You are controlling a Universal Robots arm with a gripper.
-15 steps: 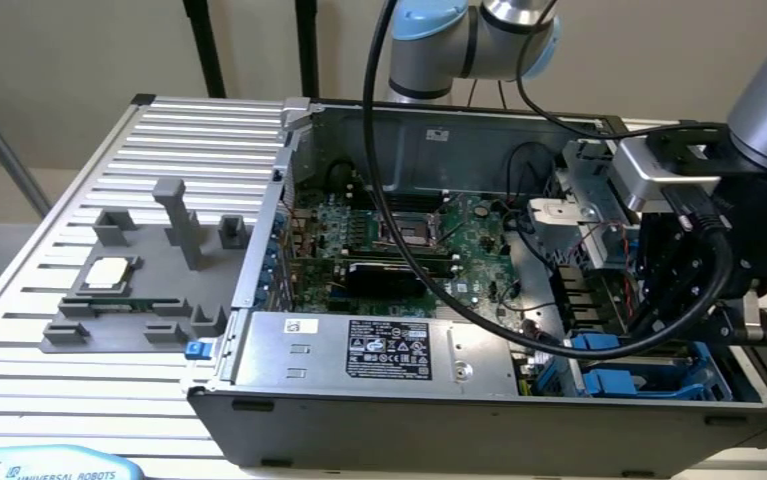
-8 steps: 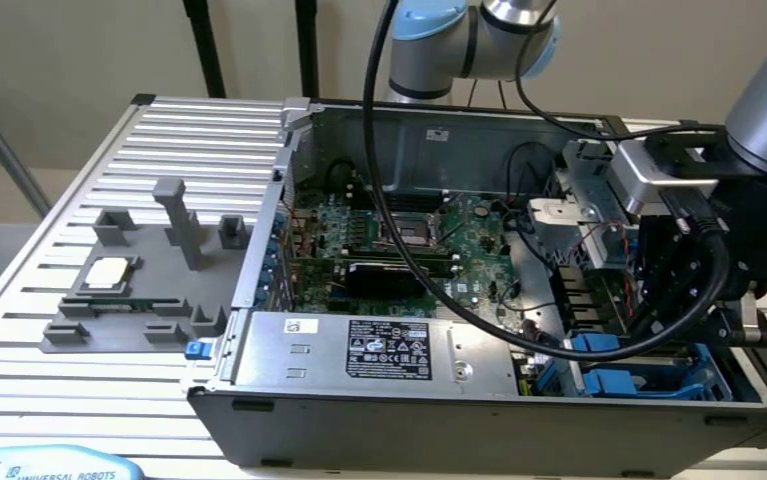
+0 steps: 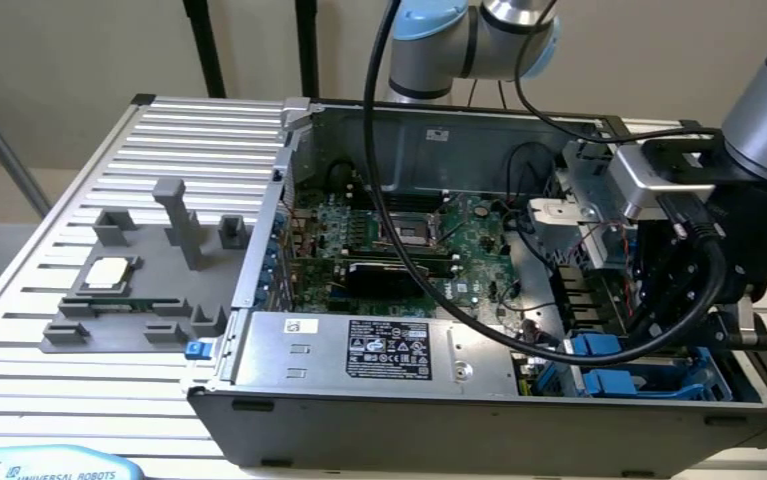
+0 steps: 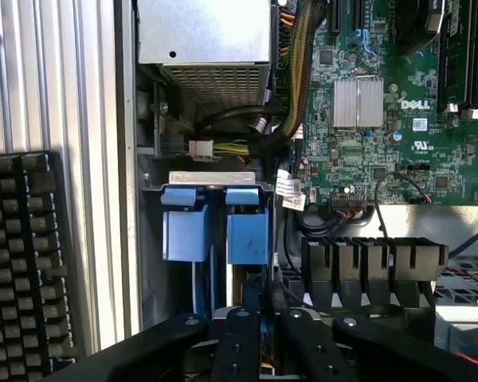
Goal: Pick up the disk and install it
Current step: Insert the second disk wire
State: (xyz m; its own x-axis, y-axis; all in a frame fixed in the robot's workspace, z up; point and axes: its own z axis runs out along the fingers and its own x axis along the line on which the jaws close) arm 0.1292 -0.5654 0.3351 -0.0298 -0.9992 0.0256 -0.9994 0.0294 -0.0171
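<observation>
Gripper low over the drive bay of the open computer case (image 3: 490,400)

In the wrist view the gripper (image 4: 259,318) is nearly closed on a thin edge — seemingly the disk (image 4: 251,282) in its blue bracket, standing in the bay slot beside a second blue carrier (image 4: 185,227), near the motherboard (image 4: 398,103).

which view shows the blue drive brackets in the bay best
The wrist view: the two blue brackets sit side by side in the drive bay, seen nearly head-on, just ahead of the gripper. In the exterior view the blue brackets lie at the case's near right corner, partly hidden behind black cables.
</observation>
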